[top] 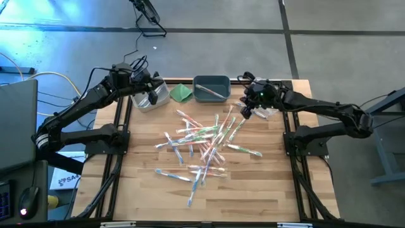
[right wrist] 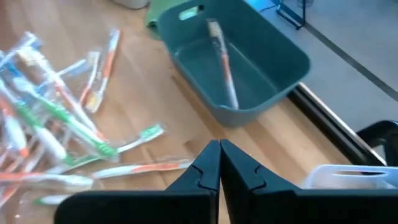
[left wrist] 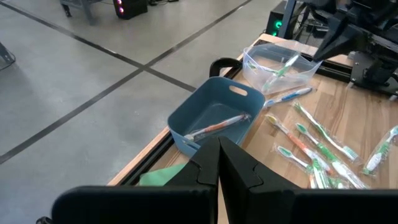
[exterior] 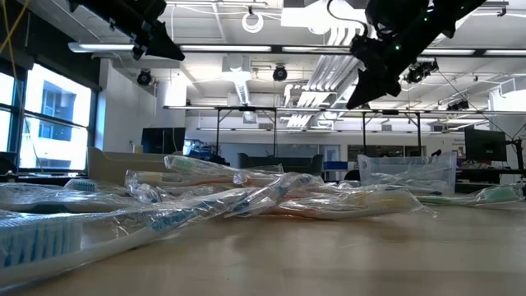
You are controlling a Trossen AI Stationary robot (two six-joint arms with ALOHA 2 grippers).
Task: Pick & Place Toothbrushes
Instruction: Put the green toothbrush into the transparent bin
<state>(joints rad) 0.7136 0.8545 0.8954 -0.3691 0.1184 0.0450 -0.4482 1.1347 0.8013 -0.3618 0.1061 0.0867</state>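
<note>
Wooden table (top: 253, 190) carries the toothbrushes (top: 205, 145) scattered at centre; one orange toothbrush (right wrist: 224, 62) lies inside the blue bin (top: 211, 88) at 12 o'clock. Left gripper (left wrist: 218, 163) and right gripper (right wrist: 219, 163) hover empty at the bin's 9 and 3 o'clock, fingers pressed together.

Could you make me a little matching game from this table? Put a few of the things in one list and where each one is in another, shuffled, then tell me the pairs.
Things:
1. blue bin
2. green cloth
3. clear bin
4. pile of toothbrushes

Places or states:
A. spread loose over the middle of the wooden table
B. holds one orange-handled toothbrush
C. lies between the blue bin and the left arm's bin
D. holds a green-handled toothbrush, near the right gripper

Pairs: 1-B, 2-C, 3-D, 4-A
</note>
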